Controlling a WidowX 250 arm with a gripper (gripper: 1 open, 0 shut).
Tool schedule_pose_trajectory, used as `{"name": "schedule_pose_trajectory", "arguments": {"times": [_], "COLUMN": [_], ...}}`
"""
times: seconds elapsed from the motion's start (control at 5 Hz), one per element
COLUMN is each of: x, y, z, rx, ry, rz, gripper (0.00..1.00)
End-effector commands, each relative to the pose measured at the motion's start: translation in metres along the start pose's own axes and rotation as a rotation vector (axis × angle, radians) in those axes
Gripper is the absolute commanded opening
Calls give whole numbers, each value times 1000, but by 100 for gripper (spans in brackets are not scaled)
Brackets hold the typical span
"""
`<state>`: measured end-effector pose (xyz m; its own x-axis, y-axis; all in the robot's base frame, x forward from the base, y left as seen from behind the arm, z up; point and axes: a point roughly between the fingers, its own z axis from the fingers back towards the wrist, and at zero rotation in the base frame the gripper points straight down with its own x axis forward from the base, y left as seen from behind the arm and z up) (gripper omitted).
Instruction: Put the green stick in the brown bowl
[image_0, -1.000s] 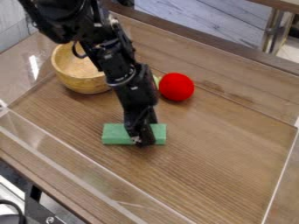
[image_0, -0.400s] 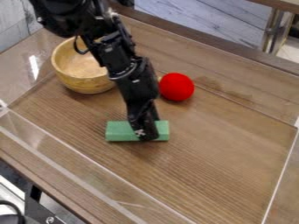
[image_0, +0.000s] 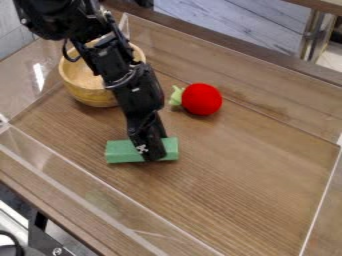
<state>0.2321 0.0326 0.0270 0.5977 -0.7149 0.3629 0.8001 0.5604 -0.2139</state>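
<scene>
Camera view, from my remote seat: the black jointed tool (image_0: 155, 145) is closed on the flat mint-green rectangular stick (image_0: 124, 151), gripped right of its middle, low over or on the brown wooden bench (image_0: 241, 190); contact I can't tell. Behind the arm sits the round light-brown wooden bowl (image_0: 83, 80). Red ball with green leaf (image_0: 202, 99) lies near, apart from the stick.

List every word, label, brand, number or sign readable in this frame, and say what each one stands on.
No readable text anywhere in the view.
The green stick, red ball and brown bowl show no lettering or numbers.
The dark arm has small pale marks, too small and blurred to tell whether they are text.
</scene>
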Motion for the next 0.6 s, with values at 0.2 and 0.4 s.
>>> {"name": "schedule_pose_trajectory", "arguments": {"times": [0.2, 0.4], "x": [0, 0], "y": [5, 3], "z": [8, 33], "rx": [6, 13], "ry": [-38, -34], "rz": [66, 52], "gripper": [0, 0]}}
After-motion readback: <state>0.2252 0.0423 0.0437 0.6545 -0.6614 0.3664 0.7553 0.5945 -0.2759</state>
